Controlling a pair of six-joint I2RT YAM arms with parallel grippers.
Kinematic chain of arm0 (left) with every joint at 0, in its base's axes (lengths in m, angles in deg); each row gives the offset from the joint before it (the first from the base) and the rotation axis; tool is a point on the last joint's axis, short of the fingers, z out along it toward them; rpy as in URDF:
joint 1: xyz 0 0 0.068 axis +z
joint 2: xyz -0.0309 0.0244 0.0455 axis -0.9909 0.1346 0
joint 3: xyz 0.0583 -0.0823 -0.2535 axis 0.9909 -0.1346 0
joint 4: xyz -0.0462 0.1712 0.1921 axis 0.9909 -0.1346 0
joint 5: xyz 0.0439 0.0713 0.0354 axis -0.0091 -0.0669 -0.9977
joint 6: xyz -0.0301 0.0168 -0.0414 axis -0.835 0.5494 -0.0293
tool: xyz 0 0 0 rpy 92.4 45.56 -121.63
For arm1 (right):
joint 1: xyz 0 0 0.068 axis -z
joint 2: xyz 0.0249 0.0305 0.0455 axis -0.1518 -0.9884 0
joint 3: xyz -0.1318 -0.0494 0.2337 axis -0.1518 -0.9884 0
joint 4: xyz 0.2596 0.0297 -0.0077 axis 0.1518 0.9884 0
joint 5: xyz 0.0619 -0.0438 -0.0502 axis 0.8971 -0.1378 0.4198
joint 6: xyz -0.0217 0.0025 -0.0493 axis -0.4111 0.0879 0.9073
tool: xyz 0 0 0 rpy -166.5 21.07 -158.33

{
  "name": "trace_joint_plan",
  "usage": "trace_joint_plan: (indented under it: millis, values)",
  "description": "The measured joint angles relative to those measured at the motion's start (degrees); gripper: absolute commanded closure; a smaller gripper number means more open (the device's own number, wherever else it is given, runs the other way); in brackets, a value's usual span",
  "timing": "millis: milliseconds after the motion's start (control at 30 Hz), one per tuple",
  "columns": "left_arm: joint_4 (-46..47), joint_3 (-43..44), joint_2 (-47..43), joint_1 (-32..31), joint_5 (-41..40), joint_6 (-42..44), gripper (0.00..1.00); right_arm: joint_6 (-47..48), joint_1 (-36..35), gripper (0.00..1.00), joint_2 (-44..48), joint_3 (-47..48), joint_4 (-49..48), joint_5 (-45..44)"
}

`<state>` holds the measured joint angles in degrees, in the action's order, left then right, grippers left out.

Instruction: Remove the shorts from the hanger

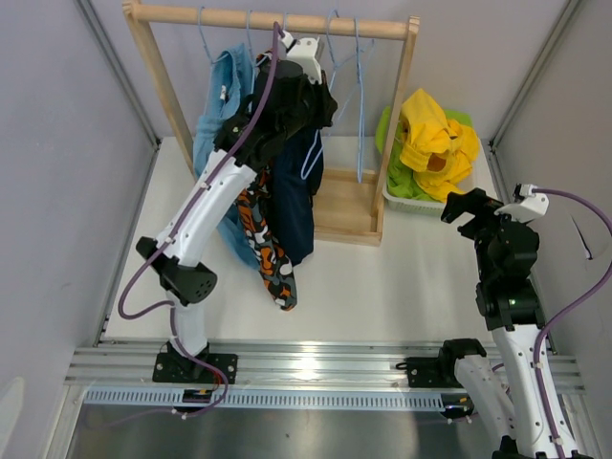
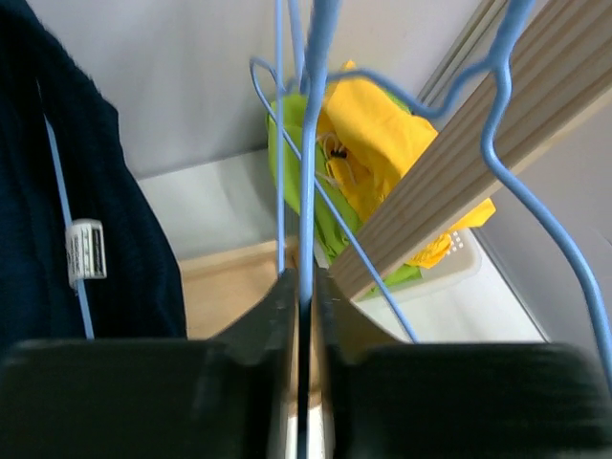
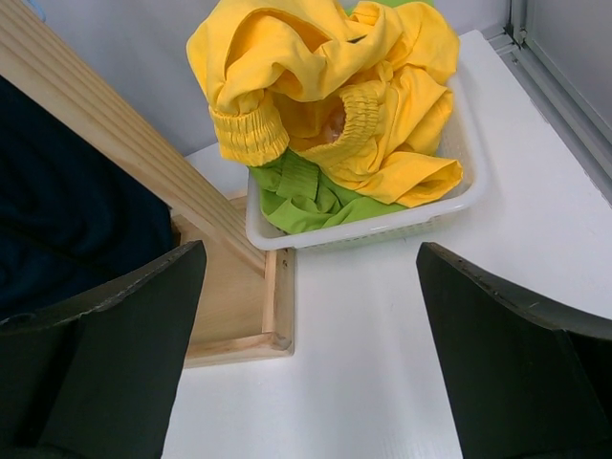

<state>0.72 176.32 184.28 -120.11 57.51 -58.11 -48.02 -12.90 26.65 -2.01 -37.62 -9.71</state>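
A white tabletop (image 1: 402,277) fills the space, boxed in by plain pale grey walls (image 1: 57,143) on three sides. Grey metal struts (image 1: 120,72) run up the back corners. A pale wooden rack (image 1: 349,215) stands toward the back, its top bar (image 1: 229,17) close by the left tool (image 2: 304,287), its base ahead and left of the right tool (image 3: 311,277). Ribbed metal rails (image 1: 325,368) line the near edge, catching a soft glare.

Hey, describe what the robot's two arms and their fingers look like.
The left arm and right arm share white link shells with black joints and bases. A purple cable trails along each. The fingers are flat matte-black plates.
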Motion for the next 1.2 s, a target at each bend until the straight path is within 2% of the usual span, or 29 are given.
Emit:
trace_joint_plan:
  millis: [67, 100, 300, 500, 633, 767, 1200]
  values:
    - [-0.15, -3.13, -1.77, 0.00, 0.02, -0.26, 0.71, -0.02, 0.00, 0.01, 0.07, -0.15, -0.09, 0.00]
    - [-0.11, -4.72, -2.86, -0.02, 0.04, -0.44, 0.64, 0.00, 0.00, 0.01, 0.07, -0.24, -0.09, 0.00]
    - [-1.42, -13.40, -12.17, -0.48, 1.27, -0.24, 0.47, -0.04, 0.00, 0.01, 0.09, -0.44, -0.11, 0.00]
    - [-1.68, -16.37, -22.64, -0.66, 2.25, 1.29, 0.39, -0.04, 0.00, 0.01, 0.35, -0.52, -0.09, 0.00]
    - [-0.90, -18.34, -28.20, -0.63, 1.66, 2.75, 0.39, -0.04, 0.00, 0.01, 0.35, -0.52, -0.07, 0.00]
    - [-0.79, -18.38, -29.07, -0.28, 0.42, 3.96, 0.42, -0.04, 0.00, 0.00, 0.46, -0.52, 0.02, 0.00]
    - [-0.90, -19.02, -17.42, 1.70, -6.51, 6.14, 0.42, -0.02, 0.00, 0.00, 0.98, -0.55, 0.11, 0.00]
